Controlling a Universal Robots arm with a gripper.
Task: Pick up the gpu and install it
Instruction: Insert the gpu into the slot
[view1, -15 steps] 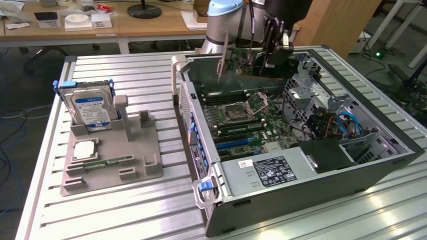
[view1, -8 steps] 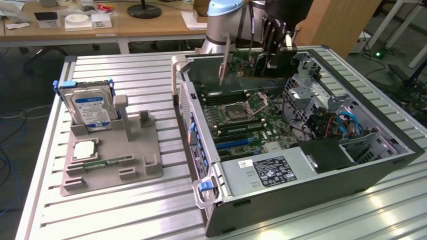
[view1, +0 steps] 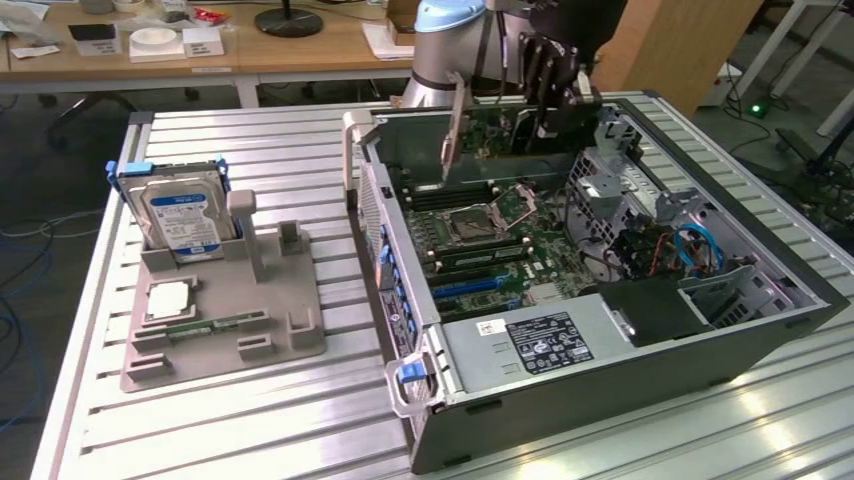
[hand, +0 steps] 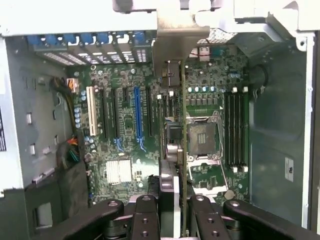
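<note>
The gpu (view1: 497, 128) is a thin dark card with a silvery bracket (view1: 454, 120) at one end. It hangs upright over the far end of the open computer case (view1: 747, 340). My gripper (view1: 551, 88) is shut on its upper edge. In the wrist view the gpu (hand: 183, 125) appears edge-on between my fingers (hand: 145, 215), gripper (hand: 172, 212), with its bracket (hand: 172, 45) towards the case's rear slots. Below it lies the motherboard (hand: 120, 172) with its blue slot (hand: 138, 117) and white slot (hand: 91, 117). The card is above the board, near the CPU socket (hand: 202, 137).
A grey fixture (view1: 220, 310) on the exterior view's left holds a silver hard drive (view1: 180, 215), a small chip (view1: 167, 300) and a green memory stick (view1: 214, 326). Inside the case are the power supply (view1: 534, 342), cables (view1: 694, 250) and memory slots (hand: 235, 130).
</note>
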